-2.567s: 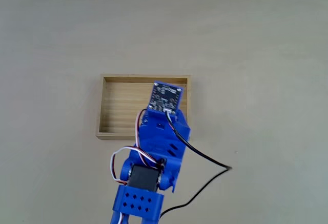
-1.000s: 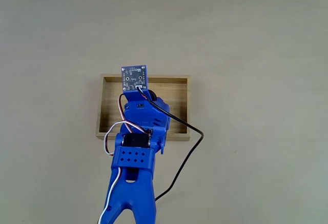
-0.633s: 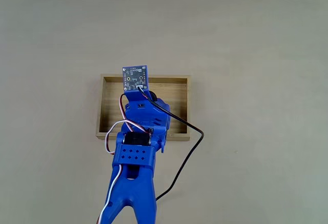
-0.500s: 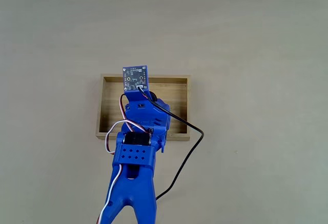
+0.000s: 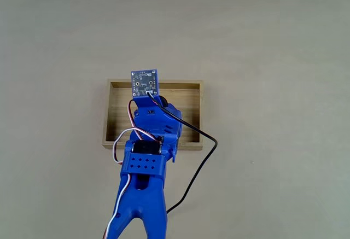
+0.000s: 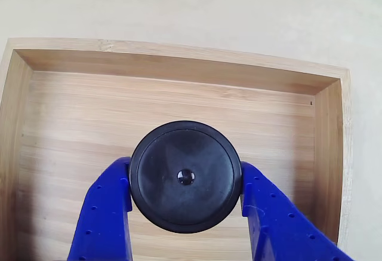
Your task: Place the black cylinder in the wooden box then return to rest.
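Since a moment ago nothing has moved; the arm stays over the box. There is one black cylinder (image 6: 185,176), pinched between the two blue fingers (image 6: 104,213) of the gripper (image 6: 185,196), above the floor of the one wooden box (image 6: 179,100). The fixed view shows the box (image 5: 191,113) on the table (image 5: 273,58) and the arm (image 5: 150,157), which hides the cylinder.
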Tool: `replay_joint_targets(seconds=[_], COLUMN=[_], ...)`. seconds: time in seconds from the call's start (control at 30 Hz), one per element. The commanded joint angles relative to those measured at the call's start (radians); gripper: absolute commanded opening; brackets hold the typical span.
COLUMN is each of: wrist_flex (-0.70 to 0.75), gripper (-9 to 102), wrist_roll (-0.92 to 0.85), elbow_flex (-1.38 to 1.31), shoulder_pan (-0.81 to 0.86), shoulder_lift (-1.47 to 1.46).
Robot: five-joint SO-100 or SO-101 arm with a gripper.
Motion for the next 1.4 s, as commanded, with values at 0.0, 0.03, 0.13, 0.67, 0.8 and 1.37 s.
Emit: replay_joint_targets(seconds=[0.0, 0.03, 0.13, 0.67, 0.8, 1.37], wrist_flex=[-0.032, -0.032, -0.032, -0.032, -0.031, -0.018], gripper=[24, 25, 26, 27, 27, 27], wrist_roll=[-0.011, -0.011, -0.008, 0.078, 0.094, -0.091], elbow_flex=[-0.083, -0.081, -0.081, -0.064, -0.057, 0.014], shoulder_pan=[0.006, 0.008, 0.011, 0.049, 0.060, 0.041], shoulder_lift=[-0.021, -0.021, -0.023, -0.114, -0.138, -0.351])
